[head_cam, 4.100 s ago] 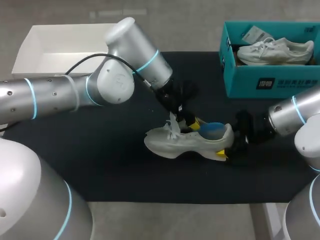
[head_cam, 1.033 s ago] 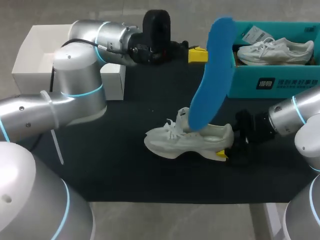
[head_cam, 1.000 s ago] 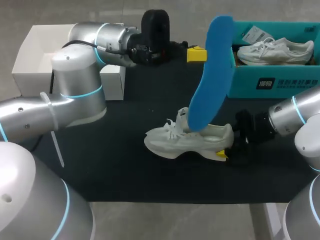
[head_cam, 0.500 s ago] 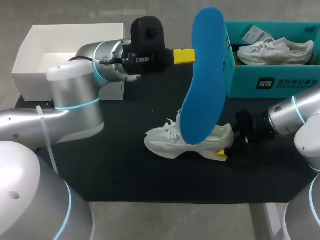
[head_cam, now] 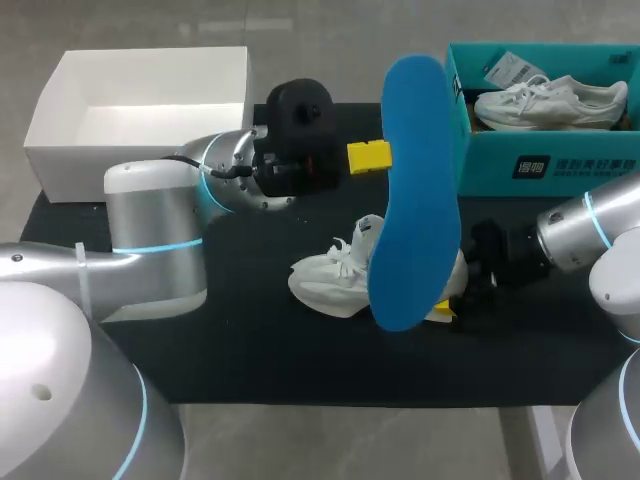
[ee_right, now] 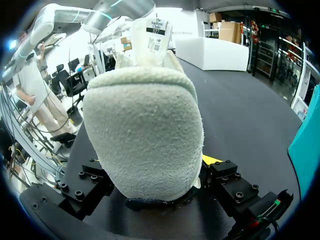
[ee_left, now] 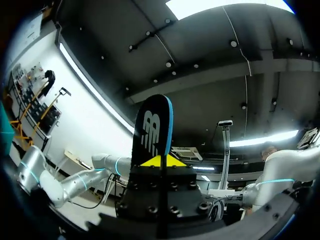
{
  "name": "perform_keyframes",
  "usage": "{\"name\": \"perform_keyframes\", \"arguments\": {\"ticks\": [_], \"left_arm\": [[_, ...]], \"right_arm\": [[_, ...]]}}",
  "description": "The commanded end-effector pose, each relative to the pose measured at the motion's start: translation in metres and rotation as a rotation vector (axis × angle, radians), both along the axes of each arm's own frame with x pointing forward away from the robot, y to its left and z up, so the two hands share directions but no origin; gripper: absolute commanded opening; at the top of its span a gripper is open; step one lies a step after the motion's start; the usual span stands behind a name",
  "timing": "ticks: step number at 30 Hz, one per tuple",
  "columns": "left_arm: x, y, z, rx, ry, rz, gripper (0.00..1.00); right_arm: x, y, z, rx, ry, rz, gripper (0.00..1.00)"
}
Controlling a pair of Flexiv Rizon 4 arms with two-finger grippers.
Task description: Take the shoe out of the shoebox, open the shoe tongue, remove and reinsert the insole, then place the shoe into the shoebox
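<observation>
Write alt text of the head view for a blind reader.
The left gripper holds a blue insole upright above a white shoe on the black table, while the right gripper clamps the shoe's heel. A teal shoebox behind holds a second shoe.

White logo [ee_left: 151, 131] on the back of the insole [ee_left: 161, 107], printed label [ee_right: 157, 36] on the shoe tongue [ee_right: 134, 47], white print [head_cam: 576, 166] on the shoebox [head_cam: 482, 172]

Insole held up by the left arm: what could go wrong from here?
1. The left fingers pinch the insole only at one edge, so it might twist or slip out.
2. In the head view the insole hides the opening of the shoe; its tip could miss or catch the laces.
3. The right fingers hold only the heel, so a push could tip the shoe.
</observation>
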State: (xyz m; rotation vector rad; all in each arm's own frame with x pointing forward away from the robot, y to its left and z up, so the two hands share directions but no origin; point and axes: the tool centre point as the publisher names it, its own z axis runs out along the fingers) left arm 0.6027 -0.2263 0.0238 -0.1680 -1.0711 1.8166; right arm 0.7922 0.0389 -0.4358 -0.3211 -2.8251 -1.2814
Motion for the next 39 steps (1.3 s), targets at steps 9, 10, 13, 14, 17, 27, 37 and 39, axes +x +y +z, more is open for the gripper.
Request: {"name": "perform_keyframes", "arguments": {"ticks": [9, 10, 13, 14, 17, 27, 37, 39], "left_arm": [[-0.0145, 0.0057, -0.0131, -0.014, 0.058, -0.003, 0.0], [-0.0145, 0.0057, -0.0131, -0.014, 0.058, -0.003, 0.0], [-0.0145, 0.0057, -0.0131, -0.014, 0.058, -0.003, 0.0], [-0.0145, 0.0057, -0.0131, -0.014, 0.058, -0.003, 0.0], [-0.0145, 0.0057, -0.0131, -0.014, 0.058, -0.003, 0.0], [-0.0145, 0.0057, -0.0131, -0.014, 0.058, -0.003, 0.0], [-0.0145, 0.0057, -0.0131, -0.014, 0.058, -0.003, 0.0], [-0.0145, 0.0057, -0.0131, -0.014, 0.058, -0.003, 0.0]], "right_arm": [[-0.0009, 0.0015, -0.0033, -0.003, -0.001, -0.001, 0.0], [-0.0009, 0.0015, -0.0033, -0.003, -0.001, -0.001, 0.0], [-0.0009, 0.0015, -0.0033, -0.003, -0.001, -0.001, 0.0], [-0.0009, 0.0015, -0.0033, -0.003, -0.001, -0.001, 0.0], [-0.0009, 0.0015, -0.0033, -0.003, -0.001, -0.001, 0.0], [-0.0009, 0.0015, -0.0033, -0.003, -0.001, -0.001, 0.0], [-0.0009, 0.0015, -0.0033, -0.003, -0.001, -0.001, 0.0], [-0.0009, 0.0015, -0.0033, -0.003, -0.001, -0.001, 0.0]]}}
